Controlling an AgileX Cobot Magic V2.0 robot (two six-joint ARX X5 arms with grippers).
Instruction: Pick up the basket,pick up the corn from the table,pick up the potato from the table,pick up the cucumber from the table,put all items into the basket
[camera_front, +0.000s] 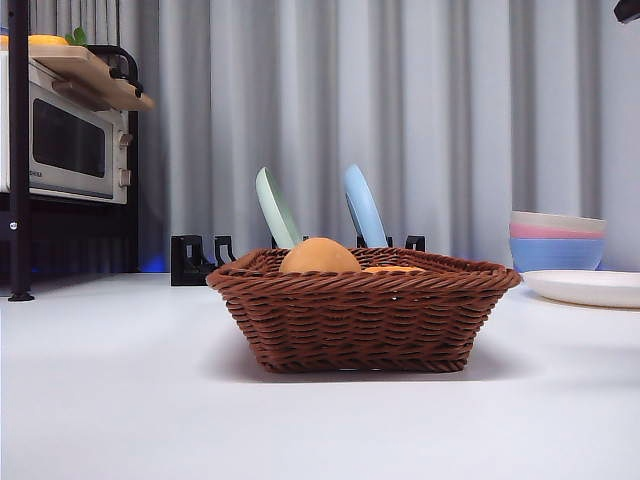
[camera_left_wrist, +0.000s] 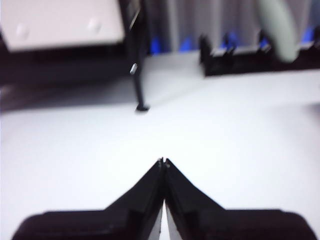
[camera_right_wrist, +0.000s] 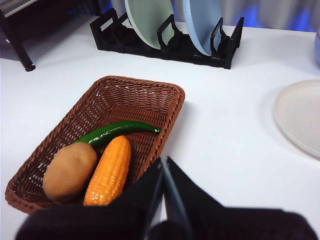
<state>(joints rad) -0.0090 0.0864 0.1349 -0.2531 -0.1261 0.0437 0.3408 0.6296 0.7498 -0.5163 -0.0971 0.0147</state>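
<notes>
The brown wicker basket (camera_front: 362, 315) stands on the white table (camera_front: 120, 400) in the middle of the front view. In the right wrist view the basket (camera_right_wrist: 105, 97) holds the potato (camera_right_wrist: 69, 171), the corn (camera_right_wrist: 109, 171) and the cucumber (camera_right_wrist: 112, 132) side by side. The potato (camera_front: 319, 257) and a sliver of the corn (camera_front: 392, 269) show over the rim in the front view. My right gripper (camera_right_wrist: 164, 161) is shut and empty, off to the right of the basket. My left gripper (camera_left_wrist: 163, 161) is shut and empty over bare table.
A black dish rack (camera_front: 195, 258) with a green plate (camera_front: 277, 210) and a blue plate (camera_front: 363, 208) stands behind the basket. Stacked bowls (camera_front: 556, 241) and a white plate (camera_front: 585, 287) sit at right. A microwave (camera_front: 70, 140) on a black shelf is at left.
</notes>
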